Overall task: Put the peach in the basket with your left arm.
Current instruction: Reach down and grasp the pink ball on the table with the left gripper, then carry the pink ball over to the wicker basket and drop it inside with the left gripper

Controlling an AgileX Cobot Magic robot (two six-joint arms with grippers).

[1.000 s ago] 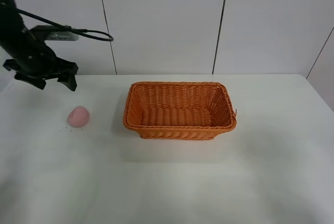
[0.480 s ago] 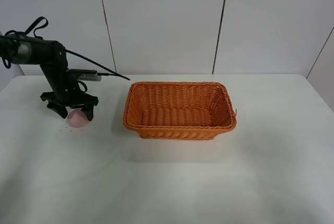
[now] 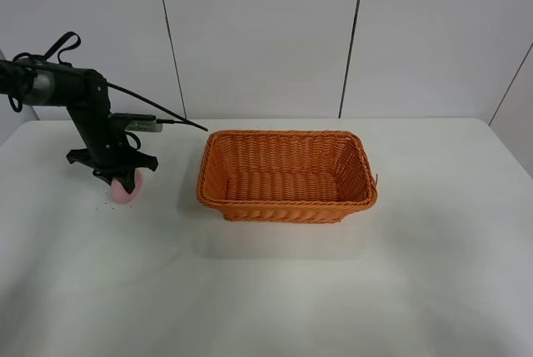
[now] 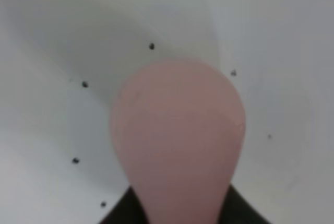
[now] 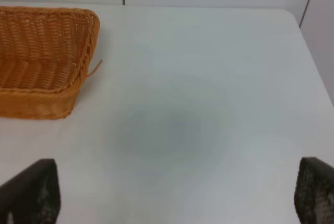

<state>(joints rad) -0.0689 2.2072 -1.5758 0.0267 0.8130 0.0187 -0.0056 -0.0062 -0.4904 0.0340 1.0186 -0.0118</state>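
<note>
Peach (image 3: 127,190) beneath left pincer (image 3: 117,178), seemingly between jaws

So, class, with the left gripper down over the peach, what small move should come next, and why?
Probably close the left gripper on the peach before lifting: it lies on the table, dark fingers flank it in the left wrist view, and a firm grip isn't evident.

Black jointed left arm (image 3: 90,120), grey segment (image 3: 37,85), looping black cables (image 3: 151,104).

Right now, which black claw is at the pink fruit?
The left claw, at the small pale-pink peach; the right claw is open over white table.
</note>
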